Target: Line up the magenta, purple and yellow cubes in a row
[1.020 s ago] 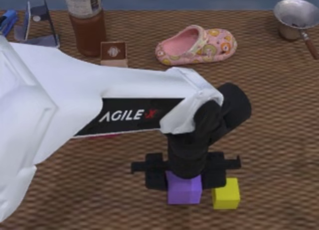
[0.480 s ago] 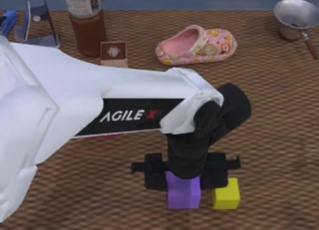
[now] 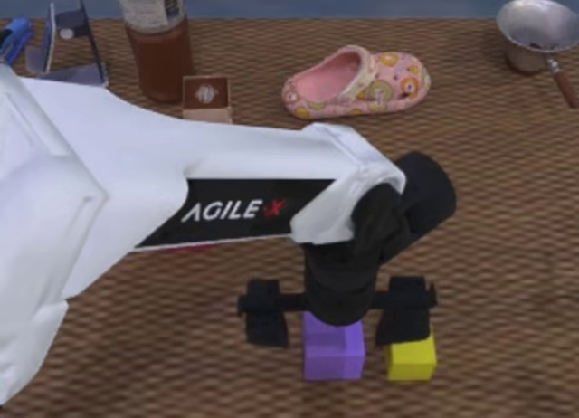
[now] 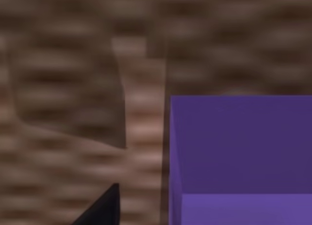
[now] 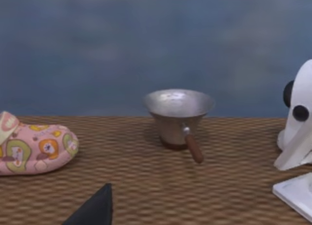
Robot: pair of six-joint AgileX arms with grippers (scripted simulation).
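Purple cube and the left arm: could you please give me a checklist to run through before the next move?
1. Left hand open: ok, fingers spread wide on either side of the purple cube.
2. Purple cube on the table: ok.
3. Purple cube in line with the yellow cube: ok, side by side with a small gap.
4. Finger nearest the yellow cube clear of it: cannot tell.
5. Magenta cube in the row: cannot tell, the arm hides that area.
6. Right arm out of the way: ok, outside the top view.
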